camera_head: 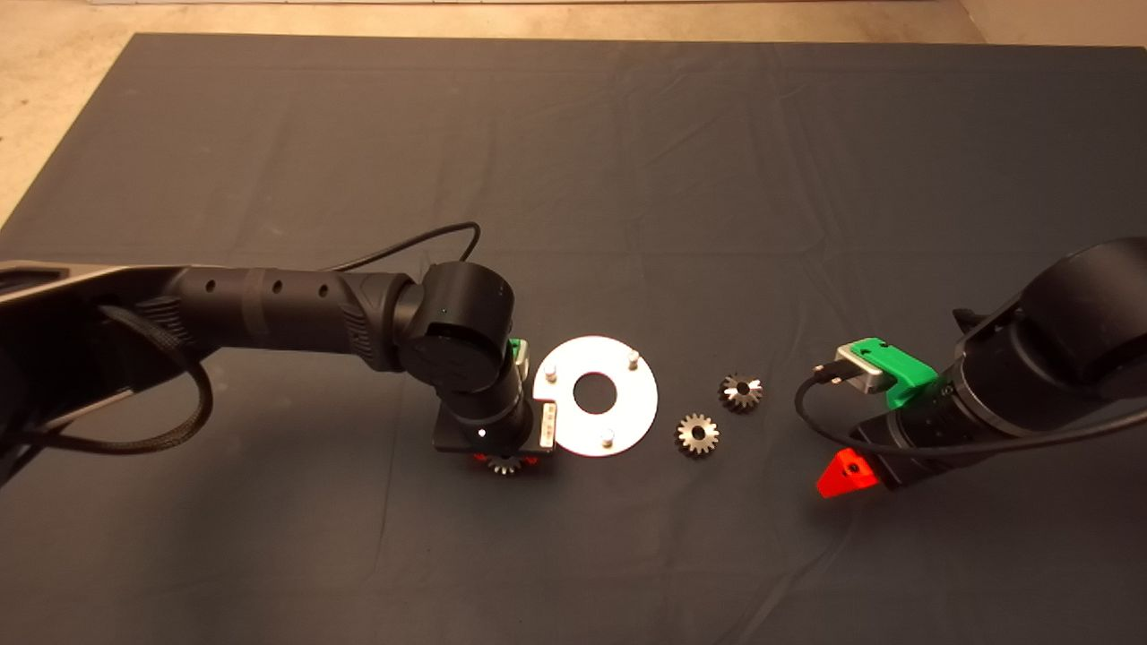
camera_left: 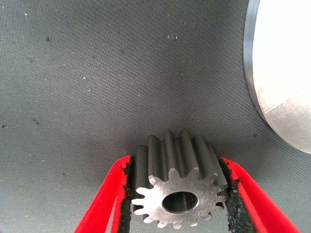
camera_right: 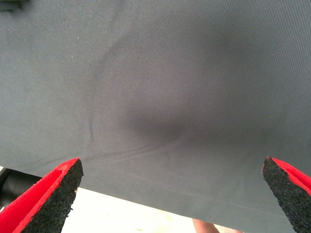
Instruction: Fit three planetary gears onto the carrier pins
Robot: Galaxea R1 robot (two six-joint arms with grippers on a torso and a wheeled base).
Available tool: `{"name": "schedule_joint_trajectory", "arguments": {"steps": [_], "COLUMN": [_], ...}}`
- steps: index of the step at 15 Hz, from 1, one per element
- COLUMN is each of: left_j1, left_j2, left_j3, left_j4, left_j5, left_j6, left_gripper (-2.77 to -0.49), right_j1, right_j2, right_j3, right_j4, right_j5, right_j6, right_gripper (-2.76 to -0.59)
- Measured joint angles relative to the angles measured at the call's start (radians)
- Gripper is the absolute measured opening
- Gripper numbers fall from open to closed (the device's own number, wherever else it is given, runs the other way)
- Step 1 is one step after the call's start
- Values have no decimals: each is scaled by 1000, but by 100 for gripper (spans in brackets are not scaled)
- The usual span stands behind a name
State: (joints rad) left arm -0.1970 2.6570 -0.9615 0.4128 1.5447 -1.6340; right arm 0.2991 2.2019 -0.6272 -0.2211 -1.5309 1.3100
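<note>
The white carrier disc [camera_head: 618, 421] lies mid-mat with three short pins [camera_head: 550, 369], [camera_head: 633, 358], [camera_head: 607, 438] standing bare. My left gripper [camera_head: 505, 463] sits just left of and in front of the disc, shut on a silvery gear [camera_left: 176, 194] held between both black pads; the disc's edge [camera_left: 282, 73] shows beside it. Two more gears [camera_head: 697, 434], [camera_head: 741, 391] lie on the mat right of the disc. My right gripper [camera_right: 170, 194] is open and empty, hovering over bare mat at the right [camera_head: 847, 475].
The dark mat [camera_head: 627, 161] covers the table, with wrinkles right of the gears. A black cable [camera_head: 421, 240] loops above the left arm. Bare floor shows past the mat's far edge [camera_head: 538, 18].
</note>
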Motion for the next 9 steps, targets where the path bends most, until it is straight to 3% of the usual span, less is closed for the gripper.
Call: {"name": "schedule_joint_trajectory", "arguments": {"steps": [9], "left_j1": [3], "left_j2": [17], "left_j3": [-1], "left_j4": [0], "left_j5": [-6], "left_j6": [1], "left_gripper": [-228], "right_j1": [0], "right_j2": [0], "right_j3": [0], "right_j4": [0], "right_j5": [0], "right_j6": [0], "right_gripper": [-60]}}
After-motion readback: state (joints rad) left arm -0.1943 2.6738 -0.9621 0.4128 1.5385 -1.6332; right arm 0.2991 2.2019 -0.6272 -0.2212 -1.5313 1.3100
